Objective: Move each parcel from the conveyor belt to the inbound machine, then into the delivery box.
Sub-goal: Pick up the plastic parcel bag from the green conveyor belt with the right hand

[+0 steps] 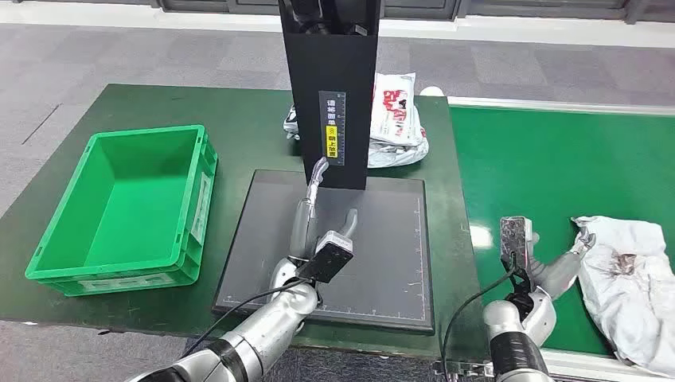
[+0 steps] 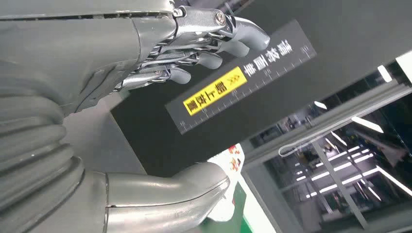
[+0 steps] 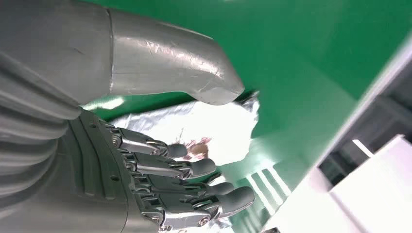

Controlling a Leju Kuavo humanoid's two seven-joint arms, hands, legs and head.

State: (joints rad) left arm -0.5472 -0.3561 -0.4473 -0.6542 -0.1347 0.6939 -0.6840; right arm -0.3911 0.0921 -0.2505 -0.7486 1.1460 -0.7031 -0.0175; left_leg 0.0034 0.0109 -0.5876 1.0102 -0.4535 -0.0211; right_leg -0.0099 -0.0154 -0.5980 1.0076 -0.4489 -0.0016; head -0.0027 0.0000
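Note:
A crumpled white parcel [image 1: 629,278] lies on the green conveyor belt [image 1: 549,159] at the right; it also shows beyond the fingers as the white parcel [image 3: 214,126]. My right hand [image 1: 561,267] hovers just left of it, open and empty, fingers [image 3: 194,167] spread. My left hand [image 1: 314,215] is held open over the dark scanner plate [image 1: 382,239] of the inbound machine, in front of its black column [image 1: 330,95]; the fingers [image 2: 194,53] hold nothing. A green delivery box [image 1: 119,207] stands empty at the left.
Several white and red bagged parcels [image 1: 394,119] lie piled behind the black column, at the table's back edge. The dark green table [image 1: 239,111] carries the box and the machine. Grey floor lies beyond.

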